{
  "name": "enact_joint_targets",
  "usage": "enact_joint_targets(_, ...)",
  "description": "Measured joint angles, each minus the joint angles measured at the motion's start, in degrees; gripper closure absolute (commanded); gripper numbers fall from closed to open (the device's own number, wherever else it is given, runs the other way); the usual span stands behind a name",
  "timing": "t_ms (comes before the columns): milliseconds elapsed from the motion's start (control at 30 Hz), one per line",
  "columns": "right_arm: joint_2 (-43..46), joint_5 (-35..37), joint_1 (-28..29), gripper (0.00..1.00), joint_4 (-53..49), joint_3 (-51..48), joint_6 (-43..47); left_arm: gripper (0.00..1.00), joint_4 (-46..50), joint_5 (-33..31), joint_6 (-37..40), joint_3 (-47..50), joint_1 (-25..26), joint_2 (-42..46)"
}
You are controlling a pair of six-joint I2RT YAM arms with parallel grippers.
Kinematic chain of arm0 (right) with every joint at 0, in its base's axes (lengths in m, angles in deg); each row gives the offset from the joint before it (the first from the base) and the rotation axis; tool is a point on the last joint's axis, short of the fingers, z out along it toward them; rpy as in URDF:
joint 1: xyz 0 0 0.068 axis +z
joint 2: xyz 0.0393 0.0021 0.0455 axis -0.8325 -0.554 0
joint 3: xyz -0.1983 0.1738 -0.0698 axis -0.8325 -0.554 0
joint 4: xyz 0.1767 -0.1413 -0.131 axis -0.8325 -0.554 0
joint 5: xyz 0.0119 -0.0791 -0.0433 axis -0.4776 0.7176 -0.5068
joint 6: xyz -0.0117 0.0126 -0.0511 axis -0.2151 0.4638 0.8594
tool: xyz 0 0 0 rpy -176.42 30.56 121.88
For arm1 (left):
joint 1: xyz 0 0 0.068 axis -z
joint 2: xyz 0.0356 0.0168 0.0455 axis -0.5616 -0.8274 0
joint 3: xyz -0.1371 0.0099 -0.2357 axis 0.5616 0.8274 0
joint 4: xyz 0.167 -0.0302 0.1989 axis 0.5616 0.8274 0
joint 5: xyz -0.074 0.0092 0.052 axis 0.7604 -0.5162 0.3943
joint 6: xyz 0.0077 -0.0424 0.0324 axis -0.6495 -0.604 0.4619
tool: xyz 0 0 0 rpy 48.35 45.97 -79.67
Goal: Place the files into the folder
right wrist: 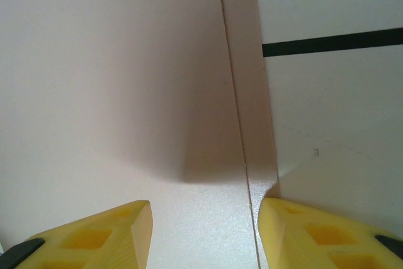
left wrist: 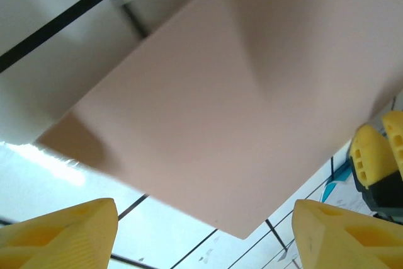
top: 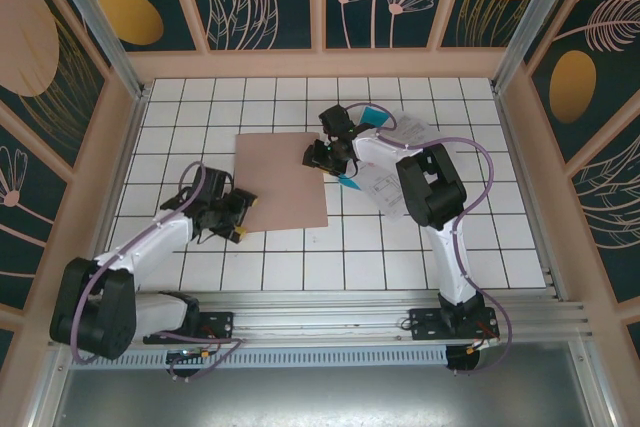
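**Top view.** Folder (top: 280,182): lay flat on the desk (top: 500,237). Thin card, judged light and bendy, best pinched at a free edge. Files (top: 405,137): lay just right of the folder, partly under the right arm. Flimsy, likely to slide.

**Left wrist.** Left gripper (left wrist: 204,237): stood open at the folder's corner, gripping nothing.

**Right wrist.** Right gripper (right wrist: 204,231): fingers stood apart, straddling the folder's edge.

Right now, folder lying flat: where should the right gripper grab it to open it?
Probably pinch the folder by its top cover's right edge, coming from the files' side. The right wrist view shows two staggered layers there, so the upper lip is exposed, and the right gripper straddles it, open.
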Motion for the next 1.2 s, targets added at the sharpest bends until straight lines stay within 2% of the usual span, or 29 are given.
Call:
enact_joint_targets(233,0.0,-0.1,0.0,0.49,0.2,-0.1,-0.2,0.25,-3.8,-0.5,-11.8,3.7,2.3,0.3)
enact_joint_targets(433,0.0,-0.3,-0.1,0.49,0.2,-0.1,-0.2,0.26,-8.7,-1.5,-17.0,6.1,3.7,-0.8)
enact_joint_targets(933,0.0,-2.2,-0.7,0.49,1.1,-0.6,-1.3,0.34,-16.3,-2.8,-19.5,7.1,3.7,-2.9)
enact_joint_targets(1200,0.0,-2.7,-0.9,0.49,1.3,-0.8,-1.3,0.3,-16.4,-2.8,-19.4,7.1,3.7,-3.2)
